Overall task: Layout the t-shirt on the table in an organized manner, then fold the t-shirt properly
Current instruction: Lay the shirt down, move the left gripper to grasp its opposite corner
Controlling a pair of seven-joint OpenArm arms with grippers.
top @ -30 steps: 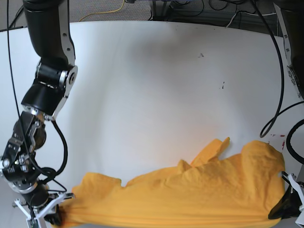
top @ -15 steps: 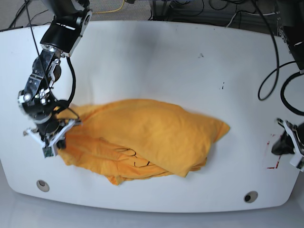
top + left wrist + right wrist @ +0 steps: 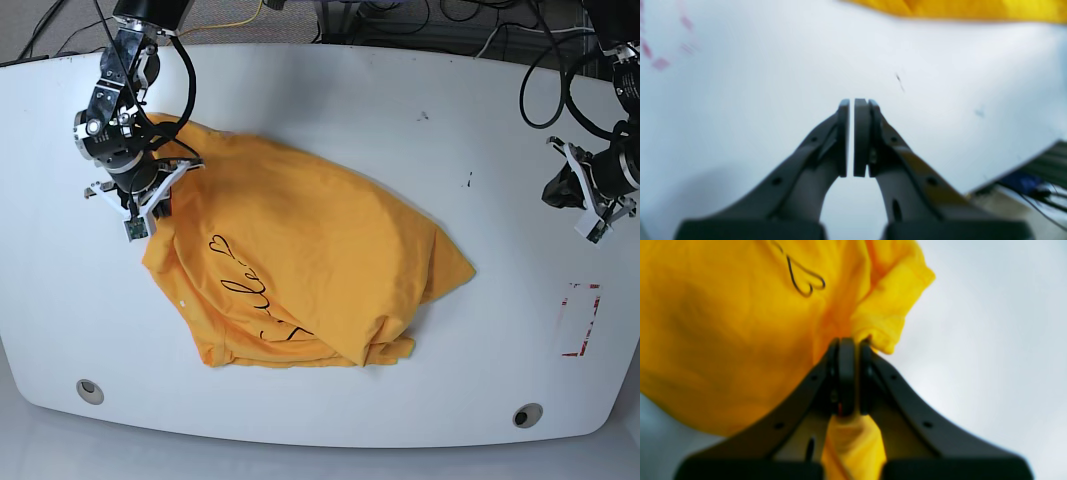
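Two hands show in the base view, and only one has cloth. The right hand, at the left of the frame, is clenched on a bunched edge of the shirt; its wrist view shows orange fabric pinched between the pads and hanging below them, with the small heart outline up and to the left. The left hand, at the right edge of the frame, is well apart from the shirt and grasps nothing; its wrist view shows the pads nearly together with a thin gap over bare desk.

The shirt lies in a crumpled heap at the centre-left of the desk, partly doubled over itself, lettering facing up near its lower edge.

It looks light, soft and limp, so it will likely sag and drag from any single hold rather than keep its shape. A seam, hem or shoulder corner seems the best place to take it, with the free hand taking a second corner to spread it flat.
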